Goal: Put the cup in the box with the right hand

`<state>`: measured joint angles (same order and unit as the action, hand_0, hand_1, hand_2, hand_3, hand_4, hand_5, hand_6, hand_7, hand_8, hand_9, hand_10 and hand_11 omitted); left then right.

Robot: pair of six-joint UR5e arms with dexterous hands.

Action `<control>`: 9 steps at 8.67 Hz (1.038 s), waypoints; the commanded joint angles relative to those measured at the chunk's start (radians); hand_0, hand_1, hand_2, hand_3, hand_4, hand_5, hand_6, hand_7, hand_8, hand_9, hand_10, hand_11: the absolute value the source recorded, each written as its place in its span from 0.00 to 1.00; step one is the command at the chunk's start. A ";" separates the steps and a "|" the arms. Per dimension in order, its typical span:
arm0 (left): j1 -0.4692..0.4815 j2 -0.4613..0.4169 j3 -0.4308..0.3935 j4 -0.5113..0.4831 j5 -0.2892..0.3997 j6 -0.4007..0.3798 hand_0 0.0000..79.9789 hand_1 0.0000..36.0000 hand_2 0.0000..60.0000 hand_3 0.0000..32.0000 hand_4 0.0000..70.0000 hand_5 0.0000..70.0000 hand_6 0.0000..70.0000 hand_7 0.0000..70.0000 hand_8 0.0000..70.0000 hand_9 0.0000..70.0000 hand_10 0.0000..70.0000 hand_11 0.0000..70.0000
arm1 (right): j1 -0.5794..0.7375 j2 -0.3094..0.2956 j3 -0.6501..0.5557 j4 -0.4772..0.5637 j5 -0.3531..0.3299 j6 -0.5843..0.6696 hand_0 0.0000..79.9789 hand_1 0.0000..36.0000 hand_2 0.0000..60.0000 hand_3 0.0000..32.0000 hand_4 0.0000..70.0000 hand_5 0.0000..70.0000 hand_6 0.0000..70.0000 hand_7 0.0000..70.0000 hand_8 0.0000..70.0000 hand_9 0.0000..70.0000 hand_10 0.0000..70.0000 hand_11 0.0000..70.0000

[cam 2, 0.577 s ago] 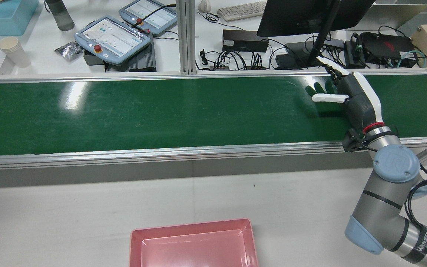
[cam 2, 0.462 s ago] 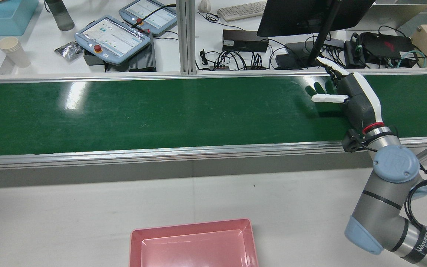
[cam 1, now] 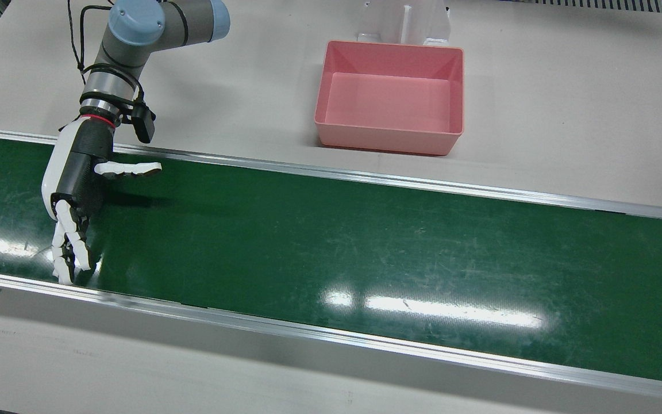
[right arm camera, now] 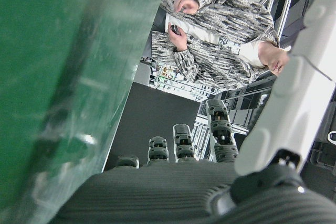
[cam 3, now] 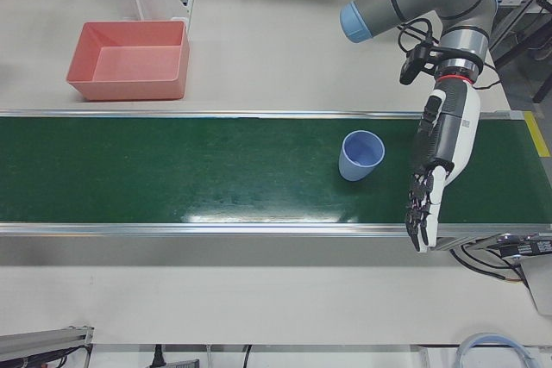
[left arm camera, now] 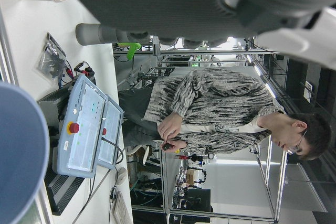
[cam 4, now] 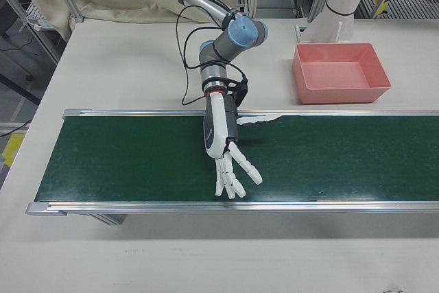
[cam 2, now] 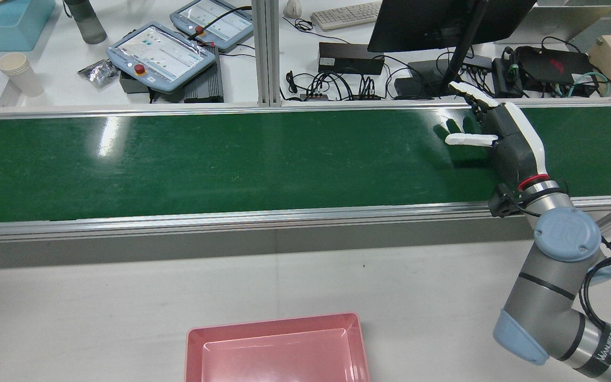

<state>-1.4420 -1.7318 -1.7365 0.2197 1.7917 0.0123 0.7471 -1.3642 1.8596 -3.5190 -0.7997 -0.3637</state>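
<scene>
A: Right hand (cam 1: 78,184) state?

B: Empty, fingers spread, thumb out sideways. It hung low over the green belt (cam 1: 365,241) at the left edge of the front view, palm turned along the belt.

A: Cup?

B: The blue cup (cam 3: 360,154) stood upright on the belt, right of centre in the left-front view. It was just beside the left hand (cam 3: 440,161) and not touching it. That hand was also empty with its fingers apart. Neither the front view nor the right-front view showed the cup, so it was well apart from the right hand.

A: Box?

B: The pink box (cam 1: 391,138) was empty, off the belt on the grey table, upper middle of the front view.

A: Step?

B: My read is pre-grasp, nothing done yet. To do it well, keep the fingers wide until the cup wall sits between thumb and fingers. Close from the side, not onto the rim, and evenly, because a light cup probably tips. Then lift clear of the belt rail before heading for the box.
</scene>
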 commanded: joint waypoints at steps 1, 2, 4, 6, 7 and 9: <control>0.000 0.000 0.000 0.001 0.000 0.000 0.00 0.00 0.00 0.00 0.00 0.00 0.00 0.00 0.00 0.00 0.00 0.00 | 0.000 0.001 0.000 0.000 -0.001 0.000 0.60 0.31 0.00 0.10 0.07 0.05 0.06 0.29 0.07 0.13 0.00 0.01; 0.000 0.000 0.000 0.001 0.000 0.000 0.00 0.00 0.00 0.00 0.00 0.00 0.00 0.00 0.00 0.00 0.00 0.00 | 0.000 -0.001 -0.002 0.000 0.000 0.000 0.60 0.31 0.00 0.10 0.07 0.06 0.06 0.29 0.07 0.13 0.00 0.01; 0.000 0.000 0.000 0.000 0.000 0.000 0.00 0.00 0.00 0.00 0.00 0.00 0.00 0.00 0.00 0.00 0.00 0.00 | 0.000 0.001 -0.002 0.000 0.000 -0.001 0.60 0.31 0.00 0.09 0.08 0.05 0.06 0.30 0.08 0.14 0.00 0.01; 0.000 0.000 0.000 0.000 0.000 0.000 0.00 0.00 0.00 0.00 0.00 0.00 0.00 0.00 0.00 0.00 0.00 0.00 | 0.000 -0.001 -0.007 0.000 -0.001 -0.003 0.60 0.30 0.00 0.09 0.08 0.05 0.06 0.29 0.08 0.13 0.00 0.01; 0.000 0.000 0.000 0.000 0.000 0.000 0.00 0.00 0.00 0.00 0.00 0.00 0.00 0.00 0.00 0.00 0.00 0.00 | 0.000 -0.003 -0.007 0.000 -0.001 -0.001 0.60 0.30 0.00 0.08 0.08 0.05 0.06 0.29 0.08 0.14 0.00 0.01; 0.000 0.000 0.000 0.000 0.002 0.000 0.00 0.00 0.00 0.00 0.00 0.00 0.00 0.00 0.00 0.00 0.00 0.00 | 0.000 -0.001 -0.011 0.000 0.000 -0.003 0.59 0.30 0.00 0.07 0.10 0.05 0.06 0.31 0.08 0.14 0.00 0.02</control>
<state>-1.4420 -1.7319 -1.7364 0.2194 1.7917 0.0123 0.7470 -1.3661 1.8528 -3.5186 -0.8007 -0.3658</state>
